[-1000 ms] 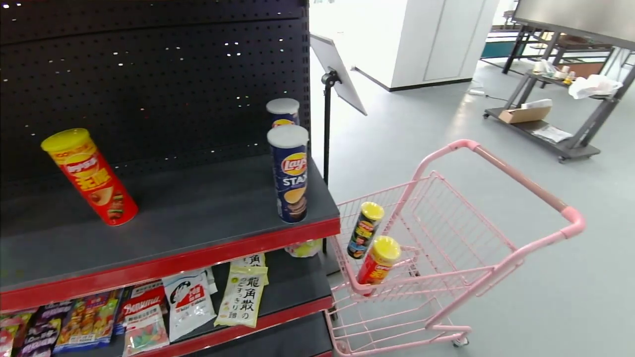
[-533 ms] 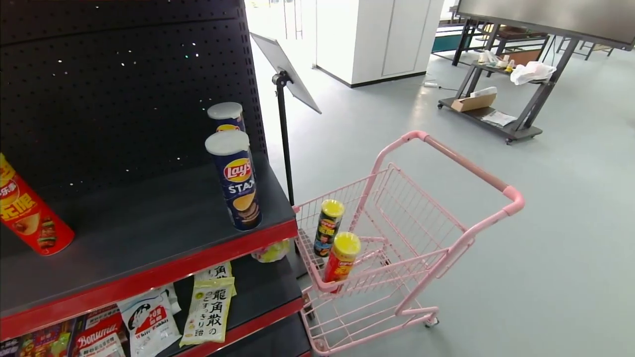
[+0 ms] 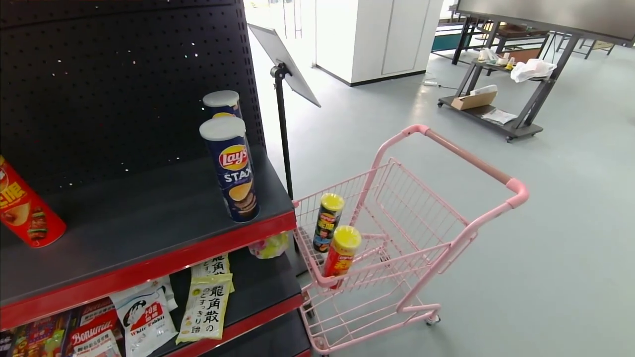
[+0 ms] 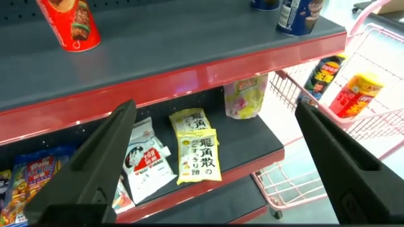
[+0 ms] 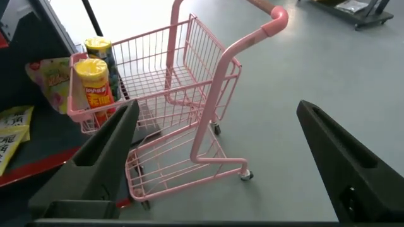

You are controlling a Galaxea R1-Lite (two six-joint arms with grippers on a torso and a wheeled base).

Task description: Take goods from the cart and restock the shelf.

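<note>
- Beside the end of the shelf (image 3: 149, 270), in the head view, stands a pink cart (image 3: 466, 156). Two yellow-lidded tubes stand upright in the corner of its basket nearest the shelf: a red tube (image 3: 341, 250) in front and a black tube (image 3: 327, 223) just behind it.
- On the upper board, two blue tubes (image 3: 233, 168) stand one behind the other at the cart end. A lone red canister (image 3: 25, 208) stands well apart at the far left.
- In the left wrist view, the left gripper (image 4: 214, 108) hangs before the shelf front with its fingers spread wide and nothing between them. Snack bags (image 4: 197, 148) lie on the lower board beyond.
- In the right wrist view, the right gripper (image 5: 218, 107) hangs over the floor near the cart, likewise spread wide and empty.
</note>
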